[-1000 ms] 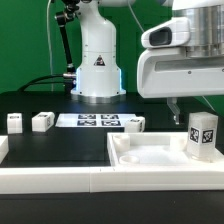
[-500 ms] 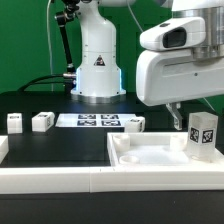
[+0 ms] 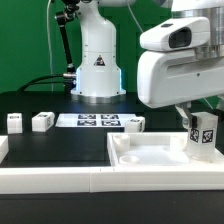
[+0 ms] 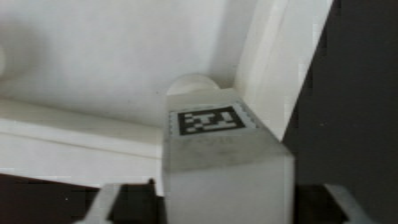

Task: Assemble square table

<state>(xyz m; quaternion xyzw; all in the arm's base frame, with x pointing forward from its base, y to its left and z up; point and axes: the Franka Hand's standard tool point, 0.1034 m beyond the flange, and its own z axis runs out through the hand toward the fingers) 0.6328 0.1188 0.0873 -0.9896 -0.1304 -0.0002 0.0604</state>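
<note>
Leg (image 3: pixel 203 135): upright in slab (image 3: pixel 150 160) corner, straddled by gripper (image 3: pixel 200 120), probably for screwing in; clamped or merely bracketed, cannot tell.

At the frame's right, the white leg (image 3: pixel 205 133) has a black-and-white square tag; the table slab (image 3: pixel 150 157) is white, the work surface (image 3: pixel 60 148) black

Counted parts
One square slab (image 3: pixel 150 160), one marker board (image 3: pixel 90 121), four block legs (image 3: pixel 42 121): three mid-left, one at right.
</note>
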